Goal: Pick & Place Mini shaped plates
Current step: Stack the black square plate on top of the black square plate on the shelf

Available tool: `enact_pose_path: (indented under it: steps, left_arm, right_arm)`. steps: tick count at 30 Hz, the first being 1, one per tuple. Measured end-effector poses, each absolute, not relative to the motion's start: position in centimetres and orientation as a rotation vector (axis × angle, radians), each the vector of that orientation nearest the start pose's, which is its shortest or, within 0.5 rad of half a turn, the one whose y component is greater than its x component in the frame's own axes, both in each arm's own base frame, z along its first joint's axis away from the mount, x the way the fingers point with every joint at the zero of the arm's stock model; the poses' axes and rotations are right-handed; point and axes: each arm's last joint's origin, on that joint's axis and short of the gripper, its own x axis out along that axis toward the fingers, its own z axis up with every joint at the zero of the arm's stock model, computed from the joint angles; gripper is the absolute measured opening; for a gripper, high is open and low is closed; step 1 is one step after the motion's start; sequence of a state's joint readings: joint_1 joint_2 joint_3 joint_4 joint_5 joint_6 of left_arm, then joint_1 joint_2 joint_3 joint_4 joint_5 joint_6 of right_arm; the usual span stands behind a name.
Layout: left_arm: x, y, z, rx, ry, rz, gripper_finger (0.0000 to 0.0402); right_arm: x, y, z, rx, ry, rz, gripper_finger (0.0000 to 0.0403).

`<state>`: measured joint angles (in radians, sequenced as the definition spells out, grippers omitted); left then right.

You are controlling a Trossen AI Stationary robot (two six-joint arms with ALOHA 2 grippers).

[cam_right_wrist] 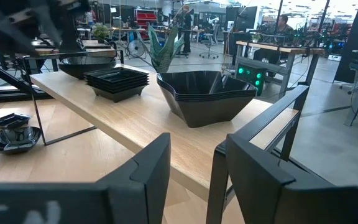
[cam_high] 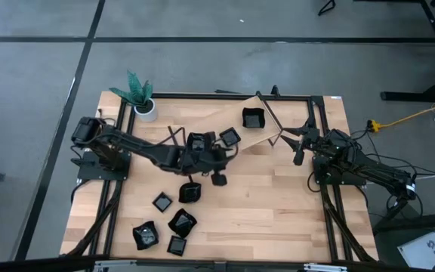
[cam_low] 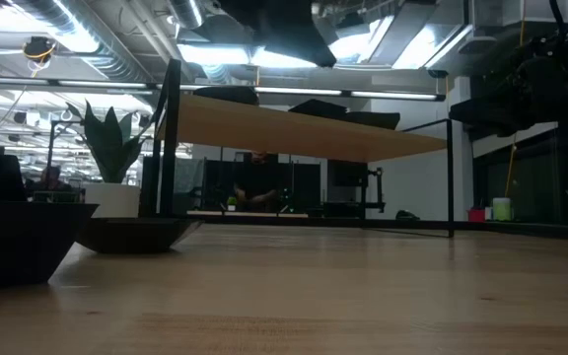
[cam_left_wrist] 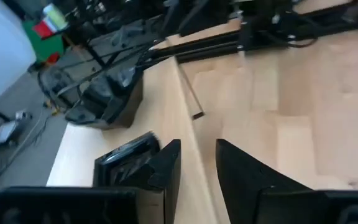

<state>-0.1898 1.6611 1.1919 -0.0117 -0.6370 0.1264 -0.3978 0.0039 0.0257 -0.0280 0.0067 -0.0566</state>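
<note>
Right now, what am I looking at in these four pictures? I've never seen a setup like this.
Two robot arms work at a wooden table. One picture looks straight down, one sits at table height, and one comes from each arm's wrist. The left gripper hangs over a raised wooden shelf, its fingers apart beside a small black plate, holding nothing. The right gripper waits open at the shelf's other end. More black plates lie on the table below, and a potted plant stands in the corner.
</note>
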Motion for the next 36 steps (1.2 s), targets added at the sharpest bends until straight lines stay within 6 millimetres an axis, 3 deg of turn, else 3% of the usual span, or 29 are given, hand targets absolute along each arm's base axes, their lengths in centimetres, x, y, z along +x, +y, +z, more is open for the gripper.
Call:
enact_pose_path:
  steps: [8,14,26,36]
  left_arm:
    - [35.6,-9.4,26.2,0.427,0.513,0.277,0.0093]
    - [33.5,-12.0,25.8,0.423,0.612,0.176,0.0093]
    - [28.7,-14.8,25.1,0.027,0.948,-0.047,0.0088]
    - [25.2,-17.7,24.3,-0.214,1.158,0.028,0.0088]
  right_arm:
    - [8.9,-3.7,16.9,-0.055,0.017,-0.404,0.0154]
    - [8.9,-3.7,16.9,-0.055,0.017,-0.404,0.0154]
    - [8.9,-3.8,16.9,-0.055,0.018,-0.405,0.0154]
    - [8.9,-3.7,16.9,-0.055,0.017,-0.404,0.0154]
